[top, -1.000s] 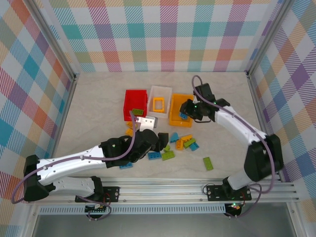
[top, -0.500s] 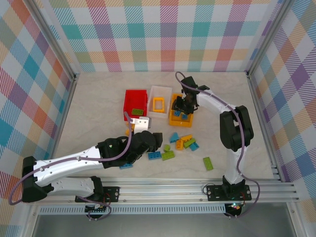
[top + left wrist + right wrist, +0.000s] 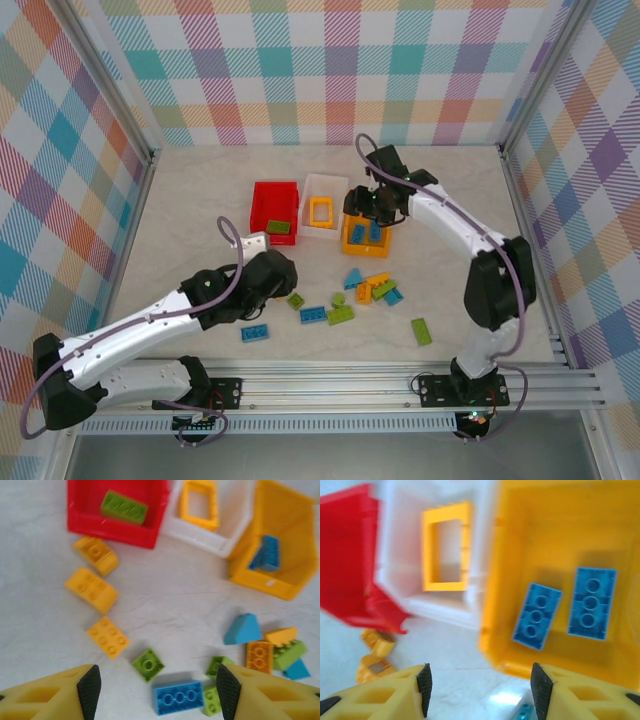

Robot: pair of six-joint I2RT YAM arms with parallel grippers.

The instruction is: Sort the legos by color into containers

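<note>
Three bins stand side by side on the table (image 3: 190,200): a red bin (image 3: 262,205), a white bin (image 3: 325,182) and an orange-yellow bin (image 3: 352,243). The red bin holds one green brick (image 3: 124,507), the white bin holds one yellow frame (image 3: 466,545), and the orange-yellow bin holds two blue bricks (image 3: 537,616), lying flat just beside each other. Fourteen bricks lie loose on the table. Three orange-yellow bricks (image 3: 91,590) sit in a loose line near the red bin. A small green square brick (image 3: 148,665) lies beside a blue three-stud brick (image 3: 178,697). To the right is a cluster of eight: three green, two blue including a blue wedge (image 3: 243,629), one orange, one yellow and one more blue. A green flat brick (image 3: 421,331) and a blue flat brick (image 3: 255,333) lie apart near the front edge. The left gripper (image 3: 159,690) hangs over the loose bricks with its jaws spread wide and nothing between them. The right gripper (image 3: 480,687) hangs above the orange-yellow bin, jaws also spread wide and empty.
</note>
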